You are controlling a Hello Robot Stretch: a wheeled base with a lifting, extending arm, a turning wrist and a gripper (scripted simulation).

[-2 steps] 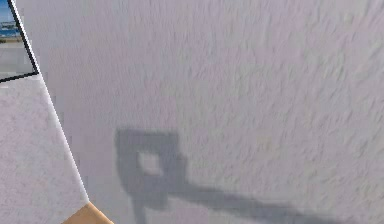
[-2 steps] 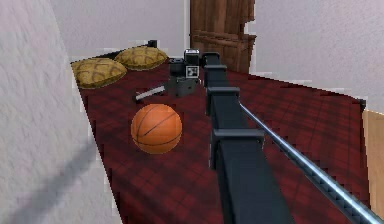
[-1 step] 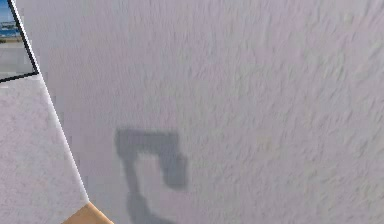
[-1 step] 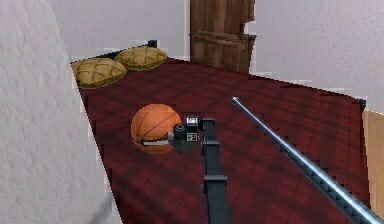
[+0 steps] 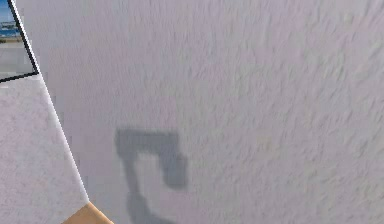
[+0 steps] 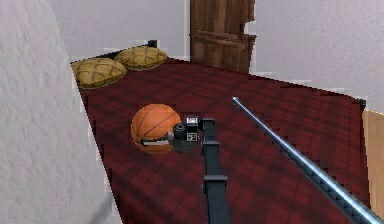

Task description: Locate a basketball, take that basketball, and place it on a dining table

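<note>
- Basketball (image 6: 152,125): orange with dark seams, lying on the bed (image 6: 290,130), towards the arm side view's left, near the bed edge that runs along the white wall (image 6: 40,130).
- Bed cover is a dark red plaid.
- Arm (image 6: 213,170): dark square bar rising from the bottom edge just right of middle and ending right beside the ball.
- Two small white marker squares (image 6: 192,124) sit at the arm's far end. The gripper (image 6: 166,140) has a dark body just left of them, against the ball's lower right side.
- Fingers (image 6: 163,141): thin, overlapping the ball's outline. Can't tell their state or whether they hold anything, since the ball rests on the bed right at them. Touching versus just beside also can't be told.
- Two tan quilted pillows (image 6: 98,72) (image 6: 140,58) lie at the far end of the bed, well apart from the ball.
- A dark wooden door (image 6: 222,35) stands beyond the bed.
- A thin blue-grey rod (image 6: 300,160) runs diagonally across the right half of the bed.
- Forward view: a white textured wall (image 5: 250,100) close up, the corner of a dark-framed picture (image 5: 12,45) at top left, and a sliver of wood floor (image 5: 85,215) at the bottom.
</note>
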